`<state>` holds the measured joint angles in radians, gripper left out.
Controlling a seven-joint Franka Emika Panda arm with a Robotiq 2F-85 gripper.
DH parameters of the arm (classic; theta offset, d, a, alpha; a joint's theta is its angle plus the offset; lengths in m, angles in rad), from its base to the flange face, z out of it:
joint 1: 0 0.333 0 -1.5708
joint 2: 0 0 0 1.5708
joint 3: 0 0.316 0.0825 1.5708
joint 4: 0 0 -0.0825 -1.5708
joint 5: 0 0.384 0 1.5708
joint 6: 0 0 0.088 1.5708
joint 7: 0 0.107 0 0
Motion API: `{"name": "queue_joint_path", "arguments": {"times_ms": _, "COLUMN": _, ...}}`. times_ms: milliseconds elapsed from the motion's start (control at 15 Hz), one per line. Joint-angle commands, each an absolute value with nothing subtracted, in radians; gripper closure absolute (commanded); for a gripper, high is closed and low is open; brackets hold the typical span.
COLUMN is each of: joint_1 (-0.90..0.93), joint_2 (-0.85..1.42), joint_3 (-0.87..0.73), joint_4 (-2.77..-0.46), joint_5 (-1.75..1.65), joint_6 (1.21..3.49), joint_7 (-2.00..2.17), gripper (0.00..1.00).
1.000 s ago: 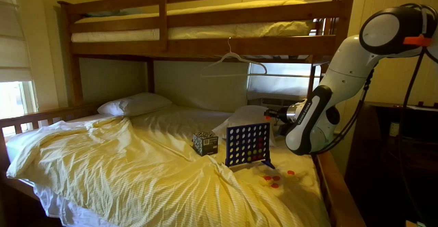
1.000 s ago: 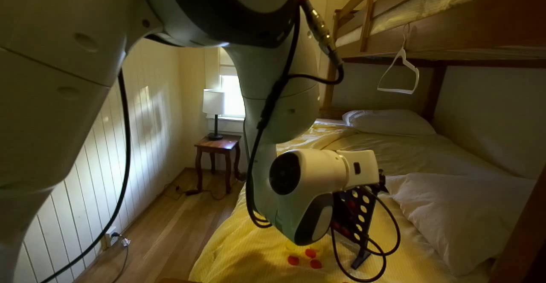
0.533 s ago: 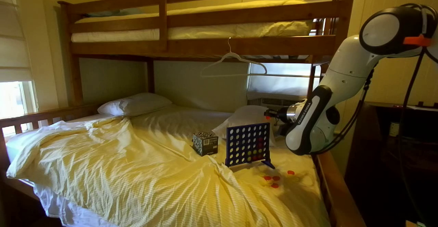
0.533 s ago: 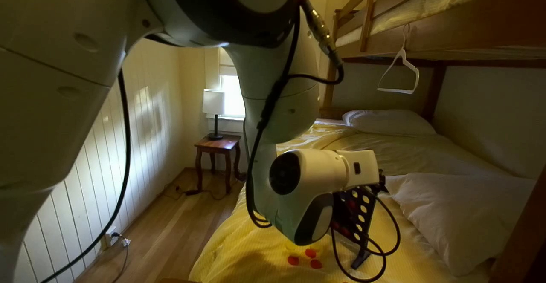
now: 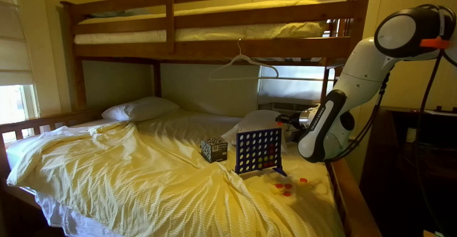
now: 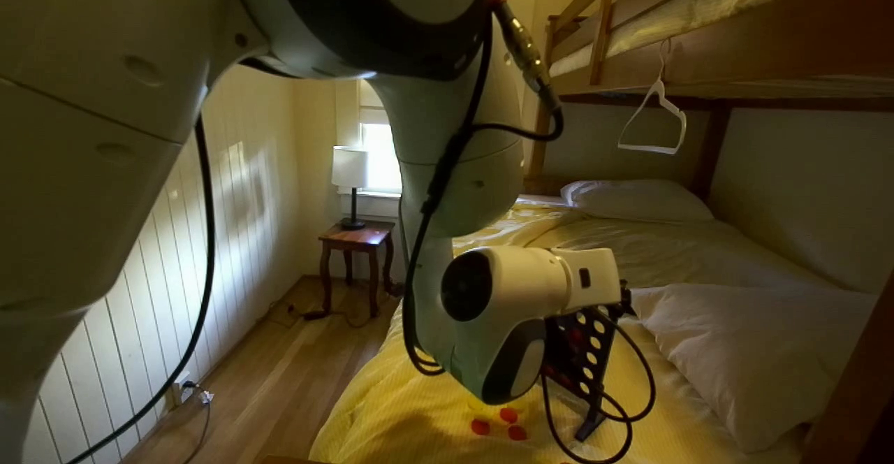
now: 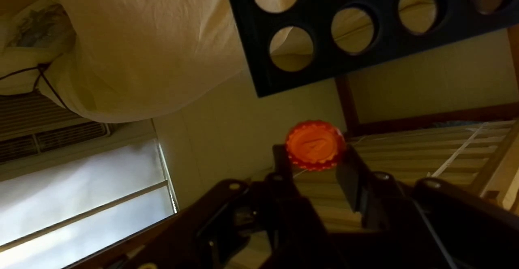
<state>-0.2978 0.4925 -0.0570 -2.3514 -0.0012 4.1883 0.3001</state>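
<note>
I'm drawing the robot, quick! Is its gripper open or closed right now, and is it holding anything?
Gripper: closed, holding a red disc.

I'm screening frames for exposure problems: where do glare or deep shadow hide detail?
Wrist view: window panes wash out at lower left, the fingers and game rack are near-black, yet the gripped red disc reads clearly; in an exterior view, the window by the lamp is blown out.

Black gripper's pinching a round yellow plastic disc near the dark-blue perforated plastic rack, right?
Not yellow: the wrist view shows the black gripper pinching a round red plastic disc near the dark-blue perforated plastic rack. Rest stands.
</note>
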Motion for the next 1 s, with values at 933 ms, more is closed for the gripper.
{"name": "queue_joint_path", "arguments": {"times_ms": 933, "joint_1": -0.299, "joint_2": 0.535, "joint_3": -0.068, "joint_4": -2.292, "joint_5": -0.003, "joint_6": 4.235, "joint_7": 0.309, "gripper": 0.91}}
